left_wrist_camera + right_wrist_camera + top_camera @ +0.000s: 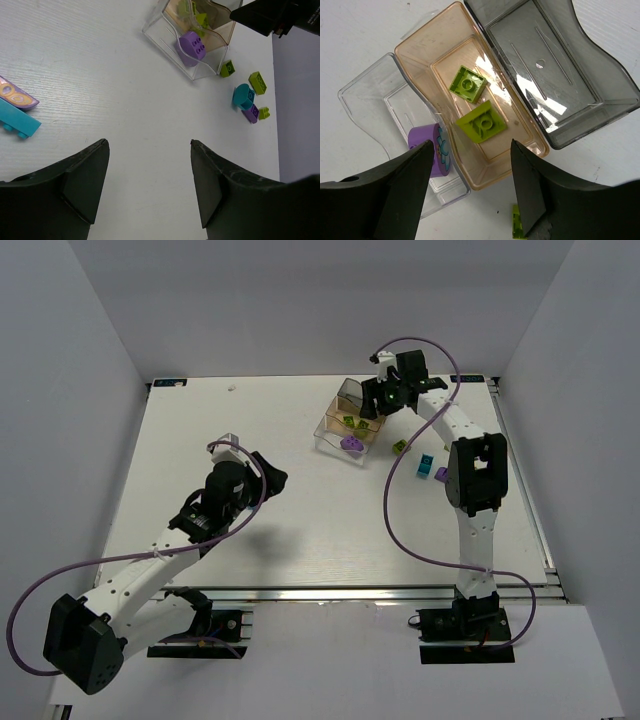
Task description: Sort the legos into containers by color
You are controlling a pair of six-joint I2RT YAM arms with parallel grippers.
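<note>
In the amber compartment (420,46), two lime bricks (481,123), right tool (471,150) spread above.

The white left arm (150,575) angles forward from its base, its black two-finger left gripper (268,473) with jaws apart and empty. The white right arm (470,480) extends far ahead, elbow bent, black right gripper (471,145) pointing down, jaws spread, nothing between them

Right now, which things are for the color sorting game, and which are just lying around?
For the job: clear tray, amber tray, grey tray; two green bricks in the amber tray; purple brick in the clear tray; loose bricks beside the trays; teal-and-pink piece near the left gripper.
Just lying about: only a tiny white speck at the far edge of the table.
</note>
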